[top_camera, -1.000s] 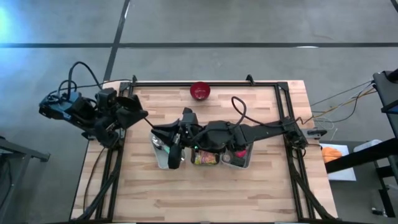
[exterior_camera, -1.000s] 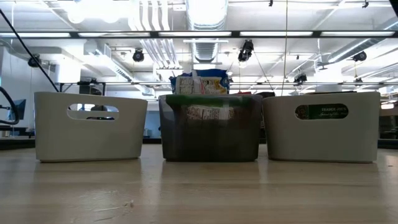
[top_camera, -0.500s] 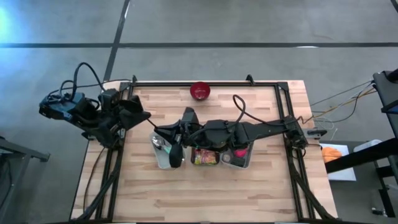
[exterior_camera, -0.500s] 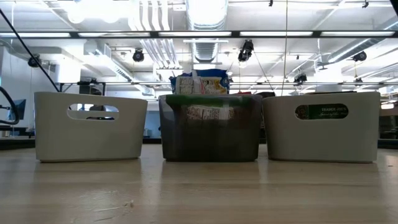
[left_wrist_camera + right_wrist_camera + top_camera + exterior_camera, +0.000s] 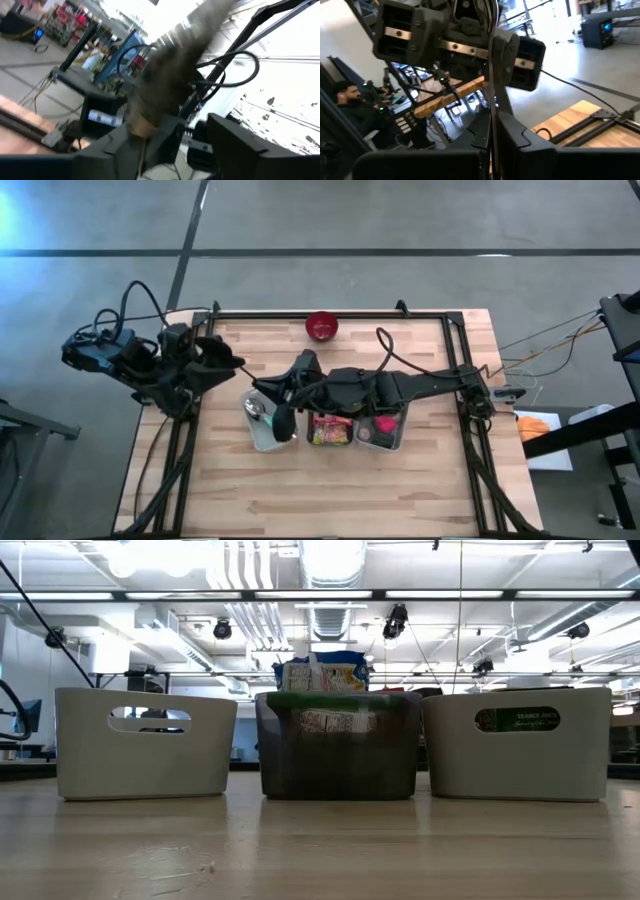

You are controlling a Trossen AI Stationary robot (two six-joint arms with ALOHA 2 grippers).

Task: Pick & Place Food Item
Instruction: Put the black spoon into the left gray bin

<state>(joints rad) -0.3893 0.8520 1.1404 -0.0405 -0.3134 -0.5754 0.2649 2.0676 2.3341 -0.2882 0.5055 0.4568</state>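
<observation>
Three bins stand in a row mid-table: a pale left bin [image 5: 258,438], a dark middle bin [image 5: 332,431] full of food packets, and a pale right bin [image 5: 384,430]. My right gripper [image 5: 265,387] reaches level over the left bin and is shut on a long thin item [image 5: 492,75], which shows between the fingers in the right wrist view and as a thin dark line [image 5: 283,421] from above. My left gripper [image 5: 460,45] faces it from the table's left side, open, with its jaws either side of the item's far end. Whether they touch it, I cannot tell. My right gripper pinches the thin item between its two fingers [image 5: 520,140], coming in level from the table's right side. The item [image 5: 492,115] reaches out roughly level from the fingers toward my left gripper and is lifted clear of the bins. Which part of it is held does not show.
A red bowl [image 5: 321,326] sits at the table's far edge. A pink item [image 5: 385,423] lies in the right bin. The low view shows the three bins [image 5: 338,745] side by side with bare wooden table [image 5: 320,850] in front of them.
My right gripper has tipped a little above the left bin. The thin item it holds has shifted slightly toward the table's right side.
</observation>
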